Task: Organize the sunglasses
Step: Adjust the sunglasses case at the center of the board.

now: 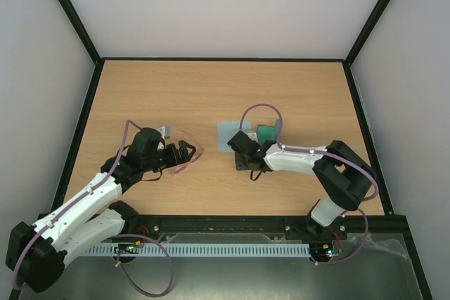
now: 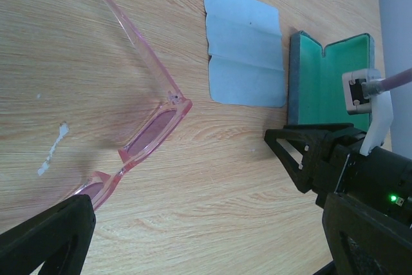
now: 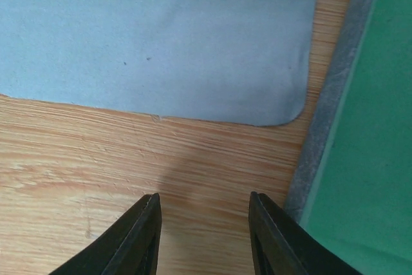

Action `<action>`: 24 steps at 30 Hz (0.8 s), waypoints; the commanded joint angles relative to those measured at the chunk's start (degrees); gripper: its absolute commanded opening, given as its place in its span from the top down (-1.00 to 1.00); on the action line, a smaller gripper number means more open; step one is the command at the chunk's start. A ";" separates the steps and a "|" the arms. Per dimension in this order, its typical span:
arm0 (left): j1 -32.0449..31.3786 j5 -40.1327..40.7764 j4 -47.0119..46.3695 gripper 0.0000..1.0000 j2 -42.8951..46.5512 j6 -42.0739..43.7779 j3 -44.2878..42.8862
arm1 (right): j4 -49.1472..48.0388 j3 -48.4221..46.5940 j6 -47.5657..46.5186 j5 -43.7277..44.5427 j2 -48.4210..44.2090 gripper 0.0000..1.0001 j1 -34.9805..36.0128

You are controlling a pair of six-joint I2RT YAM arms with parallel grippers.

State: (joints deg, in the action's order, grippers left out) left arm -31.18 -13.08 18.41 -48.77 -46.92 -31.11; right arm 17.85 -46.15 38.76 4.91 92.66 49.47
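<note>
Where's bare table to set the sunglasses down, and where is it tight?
Free: the whole far half of the table beyond the cloth and case, and the wood strip between the sunglasses and the cloth. Tight: cloth and open case lie nearly edge to edge, with the right gripper open on their near side.

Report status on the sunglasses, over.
Left tool open at sunglasses. Right tool open, empty, by cloth and open case. Sunglasses on table, ungripped. Nothing in the way.
</note>
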 commanded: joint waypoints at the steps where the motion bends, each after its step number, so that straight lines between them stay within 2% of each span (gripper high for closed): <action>1: 0.33 -0.78 -0.47 -0.99 -0.10 0.44 0.23 | 2.45 1.73 0.37 3.66 -3.29 0.20 -0.76; 14: 0.40 -0.80 0.14 -0.99 0.23 0.69 -0.08 | 5.10 7.10 -1.48 4.64 -10.44 0.19 -6.91; 19: 0.45 -1.13 -0.32 -0.99 -0.21 0.71 -0.09 | 6.22 6.84 -0.66 4.78 -10.40 0.17 -8.45; 21: 0.39 -1.31 -0.25 -0.99 -0.25 0.85 -0.23 | 5.74 7.99 0.38 4.22 -11.01 0.09 -9.63; 24: 0.41 -1.28 -0.30 -0.99 0.19 0.86 0.05 | 4.56 10.03 2.40 3.07 -13.21 0.06 -11.19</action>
State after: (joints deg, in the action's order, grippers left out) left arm -31.16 -13.52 18.37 -48.84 -46.85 -31.11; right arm 21.30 -38.87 38.59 7.40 82.30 40.25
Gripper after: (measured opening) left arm 0.994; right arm 0.466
